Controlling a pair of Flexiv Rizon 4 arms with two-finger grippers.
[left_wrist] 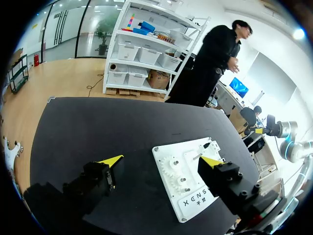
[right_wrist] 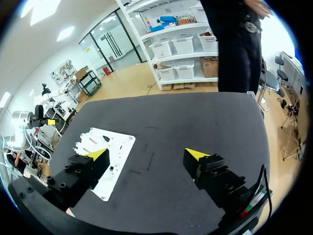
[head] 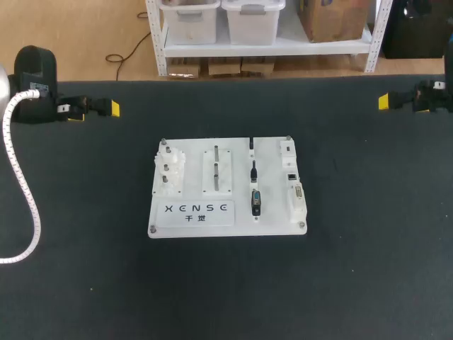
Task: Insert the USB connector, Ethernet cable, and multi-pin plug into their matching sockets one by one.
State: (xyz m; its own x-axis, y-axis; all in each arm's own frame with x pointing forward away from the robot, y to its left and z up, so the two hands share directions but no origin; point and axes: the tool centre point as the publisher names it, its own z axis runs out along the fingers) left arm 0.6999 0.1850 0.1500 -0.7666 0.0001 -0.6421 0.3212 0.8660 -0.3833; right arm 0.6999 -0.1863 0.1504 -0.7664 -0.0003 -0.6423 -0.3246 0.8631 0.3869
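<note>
Both arms sit wide at the far corners of the counter [head: 368, 269], and nothing is picked up yet. Your left end effector [left_wrist: 161, 160] has its fingers spread and empty; the right end effector [right_wrist: 146, 154] is spread and empty too.

The white board [head: 241, 227] lies mid-counter with the three plugs in a column: USB connector [head: 251, 144] farthest, Ethernet cable [head: 253, 170] in the middle, multi-pin plug [head: 255, 202] nearest you. The sockets [head: 291, 173] stand just beside that column, on your right arm's side.

My call: open with the USB connector, right arm, straight down from above. Pinch across its narrow sides, then lift level.

Each plug's long axis runs near-to-far along the board. Which end mates is too small to tell.
</note>
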